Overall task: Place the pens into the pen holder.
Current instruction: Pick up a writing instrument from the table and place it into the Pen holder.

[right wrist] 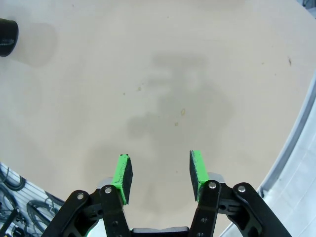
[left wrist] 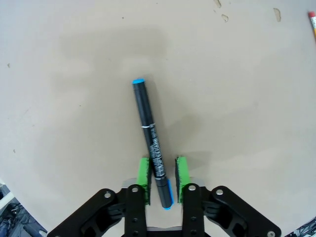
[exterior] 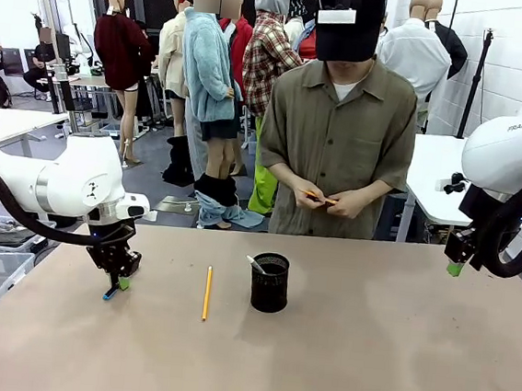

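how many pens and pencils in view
4: a dark blue pen on the table at the left gripper, a yellow pencil lying beside the pen holder, a whitish pen inside it, an orange one in the person's hands. The holder may hide more.

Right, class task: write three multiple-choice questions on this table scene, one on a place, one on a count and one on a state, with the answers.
1. Where is the yellow pencil?
A flat on the table, beside the pen holder
B inside the pen holder
C in the right gripper

2. How many pens stand in the pen holder?
A none
B one
C three

3. The right gripper is:
A shut on a pencil
B shut on the pen holder
C open and empty

Answers:
1. A, it lies on the table at the pen holder's left.
2. B, one whitish pen leans out of it.
3. C, its jaws stand apart over bare table.
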You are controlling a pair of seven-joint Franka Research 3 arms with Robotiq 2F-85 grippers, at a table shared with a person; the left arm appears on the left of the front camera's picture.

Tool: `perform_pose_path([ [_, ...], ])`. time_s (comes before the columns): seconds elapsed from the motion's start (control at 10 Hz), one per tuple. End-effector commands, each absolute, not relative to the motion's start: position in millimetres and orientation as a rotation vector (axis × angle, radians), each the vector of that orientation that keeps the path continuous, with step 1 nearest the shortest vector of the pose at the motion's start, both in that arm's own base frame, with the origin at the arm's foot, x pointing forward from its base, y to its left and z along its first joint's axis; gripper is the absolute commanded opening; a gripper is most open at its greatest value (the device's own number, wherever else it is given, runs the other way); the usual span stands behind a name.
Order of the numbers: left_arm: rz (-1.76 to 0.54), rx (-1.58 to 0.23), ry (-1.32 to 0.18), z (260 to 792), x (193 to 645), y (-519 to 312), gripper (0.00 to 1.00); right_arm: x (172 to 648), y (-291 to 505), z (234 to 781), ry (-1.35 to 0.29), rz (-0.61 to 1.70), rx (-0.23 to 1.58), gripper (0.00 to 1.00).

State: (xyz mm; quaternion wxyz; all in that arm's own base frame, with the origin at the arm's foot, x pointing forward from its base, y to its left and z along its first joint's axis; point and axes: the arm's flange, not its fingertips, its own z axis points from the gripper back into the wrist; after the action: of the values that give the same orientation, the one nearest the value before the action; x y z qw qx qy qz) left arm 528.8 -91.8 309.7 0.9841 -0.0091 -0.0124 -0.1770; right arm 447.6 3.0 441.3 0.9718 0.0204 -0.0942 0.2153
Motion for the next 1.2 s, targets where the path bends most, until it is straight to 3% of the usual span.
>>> perform_pose_path([
  [0.0,-0.363,0.007,-0.004,315.4,526.1,-94.1,0.00,444.0,1.9,437.8,-0.197,0.443,0.015,0.60],
  [0.3,-0.448,0.012,-0.017,319.1,515.2,-99.2,0.00,444.0,1.9,437.8,-0.197,0.443,0.015,0.60],
  [0.7,-0.744,-0.223,-0.303,342.4,486.3,-93.7,0.00,444.0,1.9,437.8,-0.197,0.443,0.015,0.60],
  [0.9,-0.884,-0.327,-0.511,345.4,486.6,-101.7,0.00,444.0,1.9,437.8,-0.197,0.443,0.015,0.60],
  [1.1,-0.997,-0.412,-0.616,346.0,491.9,-116.4,0.00,444.0,1.9,437.8,-0.197,0.443,0.015,0.60],
])
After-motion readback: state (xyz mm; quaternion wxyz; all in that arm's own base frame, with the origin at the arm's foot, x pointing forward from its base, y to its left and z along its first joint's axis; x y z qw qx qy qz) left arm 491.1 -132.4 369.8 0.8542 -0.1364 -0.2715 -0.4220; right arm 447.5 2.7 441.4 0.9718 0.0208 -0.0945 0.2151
